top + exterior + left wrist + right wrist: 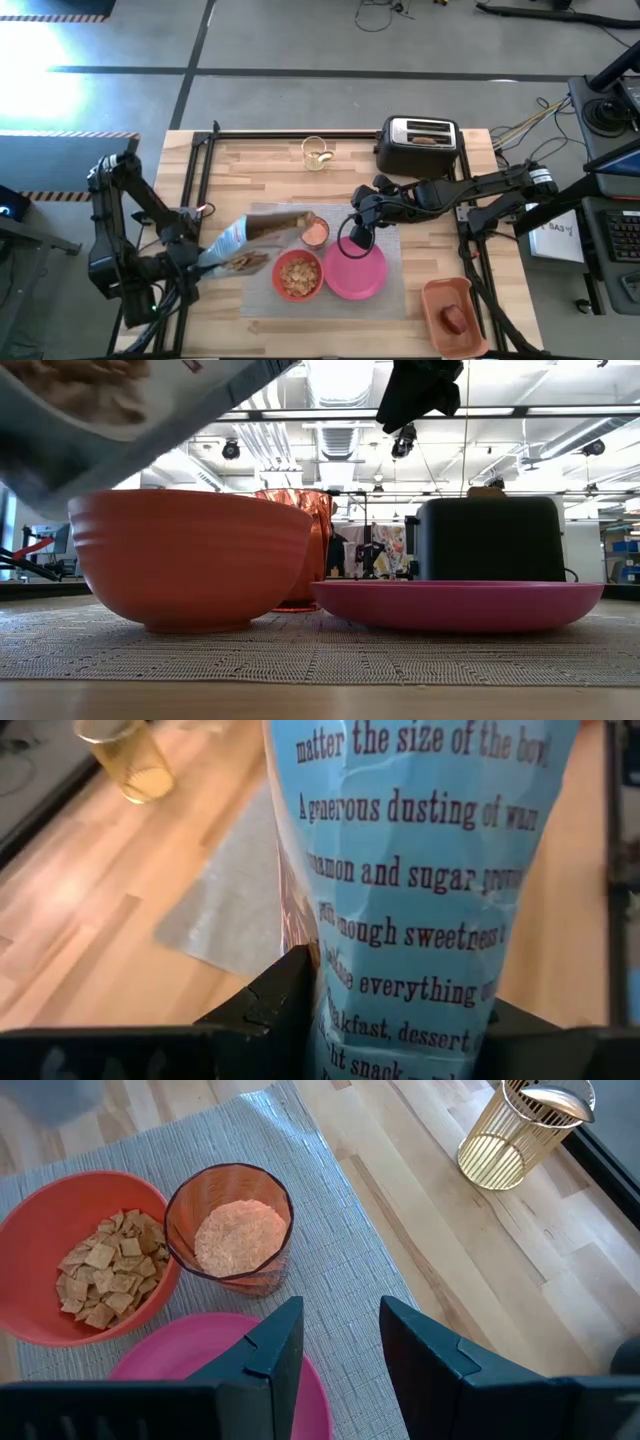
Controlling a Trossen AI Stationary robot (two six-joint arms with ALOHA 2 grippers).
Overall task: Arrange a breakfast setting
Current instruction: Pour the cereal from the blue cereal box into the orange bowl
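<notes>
On the grey mat (390, 300) stand a red-orange bowl (298, 275) of cereal squares, a pink plate (358, 275) and a small cup (232, 1240) of pinkish powder. My left gripper (193, 258) is shut on a blue printed cereal bag (250, 240), which lies tilted in the air above the mat's left part and the bowl (190, 555). My right gripper (340, 1345) hovers open over the plate's far edge (200, 1370), with nothing between its fingers. A brown toast slice (425, 140) sticks out of the toaster. A red apple (455, 318) lies in the orange tray. My left gripper pinches the bag's end nearest the table's left edge (400, 1010) between its two fingers (275, 1005), one on each side. The fingers come from the table's left, slanting down, and the bag runs on away from them. The bag is lifted clear of the mat and bowl.
A black-and-chrome toaster (420, 148) stands at the far edge. A gold wire holder (317, 152) stands at the far middle. The orange tray (432, 295) sits at the near right corner. Bare wood shows left of the mat (215, 310).
</notes>
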